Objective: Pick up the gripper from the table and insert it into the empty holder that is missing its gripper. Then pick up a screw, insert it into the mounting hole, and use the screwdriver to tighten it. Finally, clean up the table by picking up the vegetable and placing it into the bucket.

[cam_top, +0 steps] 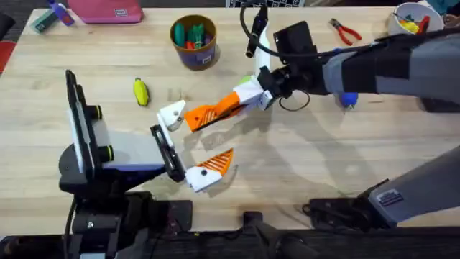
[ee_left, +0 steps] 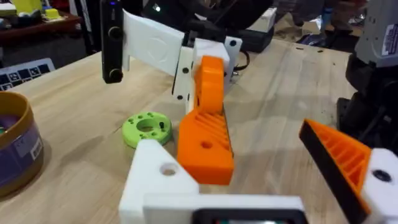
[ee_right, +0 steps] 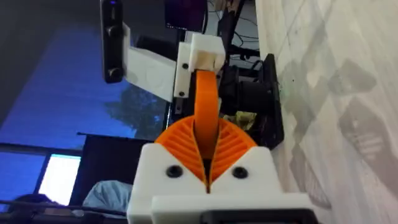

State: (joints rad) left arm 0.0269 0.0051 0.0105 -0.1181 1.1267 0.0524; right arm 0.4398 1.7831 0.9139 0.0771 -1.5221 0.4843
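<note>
My right gripper (cam_top: 243,101) reaches in from the right, shut on the orange wedge-shaped gripper (cam_top: 207,115). Its ribbed orange pads (ee_right: 230,146) pinch the wedge (ee_right: 205,106) edge-on. The wedge (ee_left: 205,134) hangs tilted, its lower end against the empty holder (ee_left: 155,177), which is the bare white finger base (cam_top: 172,114) of my left gripper (cam_top: 192,142). I cannot tell whether it is seated. My left gripper is open, and its other finger (ee_left: 348,162) carries an orange tip. The yellow vegetable (cam_top: 141,92) lies left of the holder. The bucket (cam_top: 194,41) stands at the back. The blue screwdriver (cam_top: 348,99) peeks out under my right arm.
A lime-green disc (ee_left: 148,129) lies on the table just behind the wedge. Red-handled pliers (cam_top: 346,31) and a white bowl (cam_top: 410,18) sit at the back right, and a pink pouch (cam_top: 108,11) at the back left. The bucket (ee_left: 15,149) holds several coloured items.
</note>
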